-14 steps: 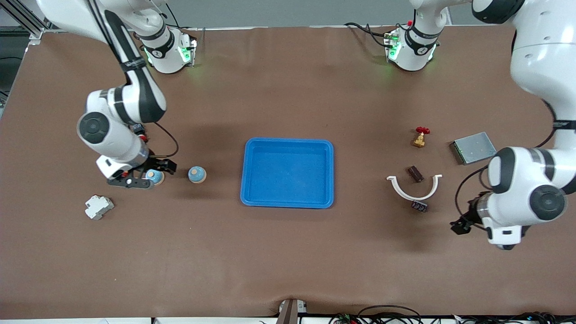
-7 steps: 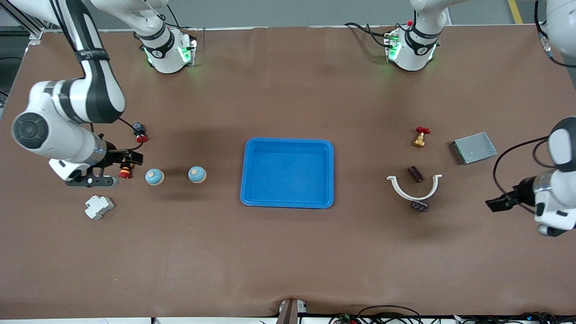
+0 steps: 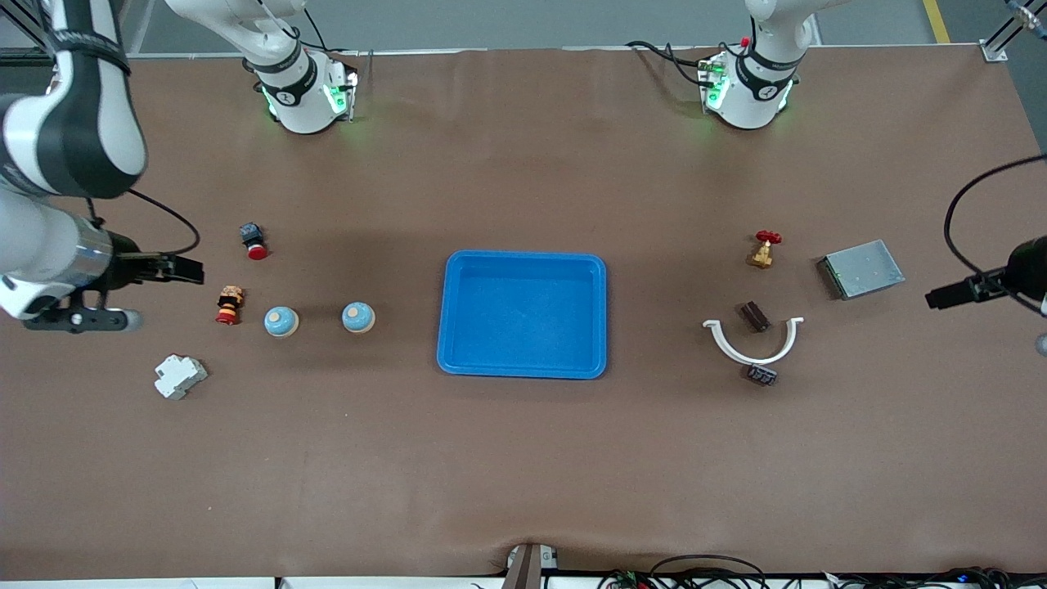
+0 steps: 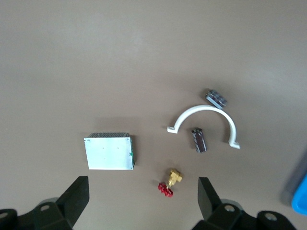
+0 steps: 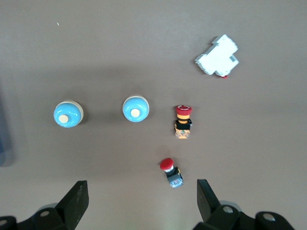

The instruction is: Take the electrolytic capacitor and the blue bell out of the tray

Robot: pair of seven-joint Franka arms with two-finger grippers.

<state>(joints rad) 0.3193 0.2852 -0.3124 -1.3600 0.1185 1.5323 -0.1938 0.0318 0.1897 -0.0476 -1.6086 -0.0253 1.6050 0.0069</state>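
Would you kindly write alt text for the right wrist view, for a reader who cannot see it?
Seen from above the brown table: two blue domed bells side by side, a red-capped push button with an orange base beside them, a second red push button with a black body, and a white plastic circuit breaker. The right claw hangs open above them, holding nothing.

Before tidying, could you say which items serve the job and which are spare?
Job: two blue domed bells, striped dark capacitor, blue plastic tray.
Spare: white breaker, two red push-buttons, brass valve, grey metal box, white half-ring clamp, brown block.
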